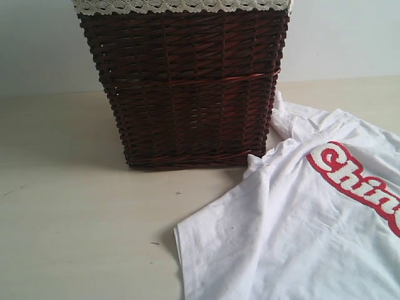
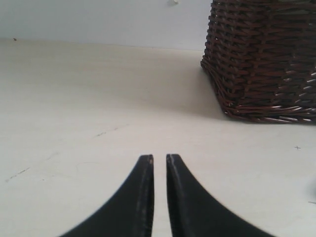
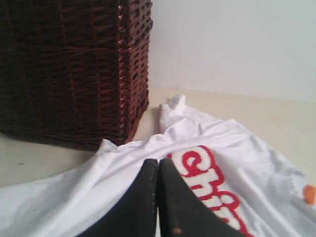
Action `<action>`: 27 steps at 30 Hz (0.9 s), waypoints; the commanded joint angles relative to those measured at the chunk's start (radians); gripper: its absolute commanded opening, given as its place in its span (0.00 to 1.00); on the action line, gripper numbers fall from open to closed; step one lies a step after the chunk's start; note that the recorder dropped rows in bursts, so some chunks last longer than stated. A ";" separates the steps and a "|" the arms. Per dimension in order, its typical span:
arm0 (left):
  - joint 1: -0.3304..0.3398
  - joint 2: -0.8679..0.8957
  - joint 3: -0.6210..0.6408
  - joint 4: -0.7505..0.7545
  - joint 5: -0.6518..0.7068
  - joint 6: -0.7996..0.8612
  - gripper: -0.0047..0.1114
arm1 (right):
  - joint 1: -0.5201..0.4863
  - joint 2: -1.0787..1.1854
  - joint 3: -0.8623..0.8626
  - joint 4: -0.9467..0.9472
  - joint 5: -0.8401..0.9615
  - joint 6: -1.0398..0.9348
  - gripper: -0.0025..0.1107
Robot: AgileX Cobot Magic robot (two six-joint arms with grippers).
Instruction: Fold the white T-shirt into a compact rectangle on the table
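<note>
The white T-shirt [image 1: 294, 244] lies spread and rumpled on the table [image 1: 75, 219] at the right, its red-outlined lettering [image 1: 350, 178] facing up. One bunched edge touches the basket's corner. In the right wrist view my right gripper [image 3: 158, 160] hovers well above the T-shirt [image 3: 74, 192], beside the lettering [image 3: 207, 182], its jaws pressed together with no cloth showing between the tips. In the left wrist view my left gripper [image 2: 159, 157] sits well above the bare table [image 2: 74, 98], jaws almost together with a thin gap and nothing between. Neither gripper shows in the exterior view.
A tall dark brown wicker basket [image 1: 187, 87] [image 2: 261, 59] with lace trim stands at the back centre, right next to the shirt and close to both grippers [image 3: 69, 69]. A pale wall runs behind. An orange tag [image 3: 309, 193] shows at the shirt's edge.
</note>
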 commanded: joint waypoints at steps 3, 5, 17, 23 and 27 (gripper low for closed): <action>-0.006 -0.007 -0.001 0.002 -0.006 0.002 0.14 | 0.046 -0.006 0.044 -0.213 -0.252 0.333 0.02; -0.006 -0.007 -0.001 0.002 -0.006 0.002 0.14 | 0.036 -0.023 0.094 -0.403 -0.349 0.535 0.02; -0.006 -0.007 -0.001 0.002 -0.006 0.002 0.14 | -0.006 -0.159 0.162 -0.615 -0.126 0.680 0.02; -0.006 -0.007 -0.001 0.002 -0.006 0.002 0.14 | -0.006 -0.159 0.162 -0.615 -0.126 0.680 0.02; -0.006 -0.007 -0.001 0.002 -0.006 0.002 0.14 | -0.006 -0.159 0.162 -0.615 -0.126 0.680 0.02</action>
